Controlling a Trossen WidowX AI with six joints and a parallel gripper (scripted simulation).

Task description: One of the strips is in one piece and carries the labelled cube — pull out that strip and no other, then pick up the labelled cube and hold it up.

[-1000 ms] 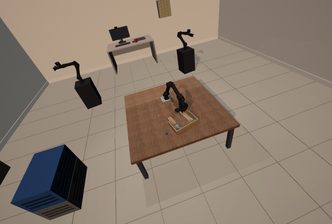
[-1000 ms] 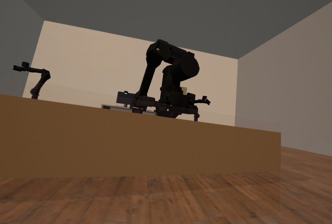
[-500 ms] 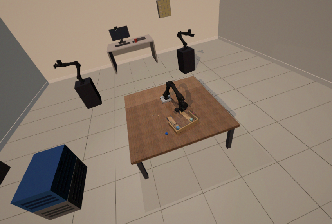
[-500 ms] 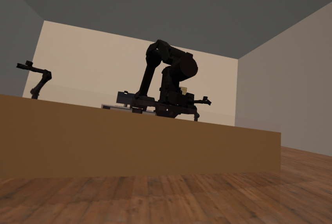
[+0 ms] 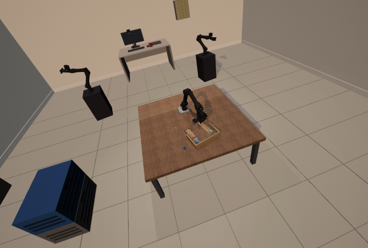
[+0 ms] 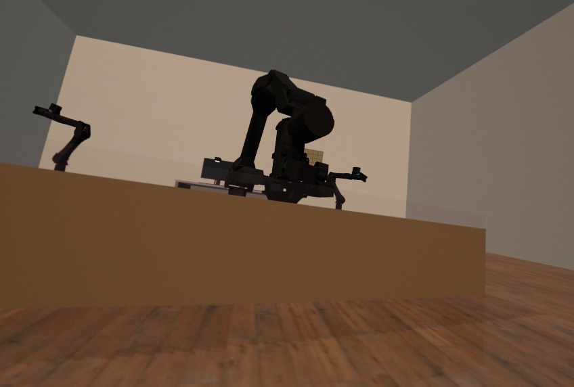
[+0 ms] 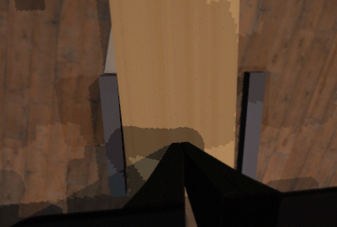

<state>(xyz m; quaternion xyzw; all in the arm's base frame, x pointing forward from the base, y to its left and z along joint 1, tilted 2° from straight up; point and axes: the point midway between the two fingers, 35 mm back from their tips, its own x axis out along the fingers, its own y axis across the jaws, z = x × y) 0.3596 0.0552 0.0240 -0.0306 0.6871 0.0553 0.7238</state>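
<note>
My gripper (image 5: 199, 122) (image 7: 180, 151) is shut, with no object between the fingertips. In the wrist view the tips are over the near end of a pale wooden strip (image 7: 175, 62) (image 5: 205, 127), between two grey rails (image 7: 112, 133) (image 7: 253, 121). Whether they touch the strip is unclear. A teal cube (image 5: 210, 131) is at that strip's far end in the top view. Another strip (image 5: 190, 132) lies to the left, with a blue cube (image 5: 196, 141) at its far end. Labels and any breaks in the strips are too small to tell.
A low wooden wall (image 5: 208, 140) (image 6: 231, 253) encloses the far ends of the strips and blocks the exterior view of them. A small blue object (image 5: 184, 148) lies on the table (image 5: 163, 156) left of it. Tiny pale items lie farther left.
</note>
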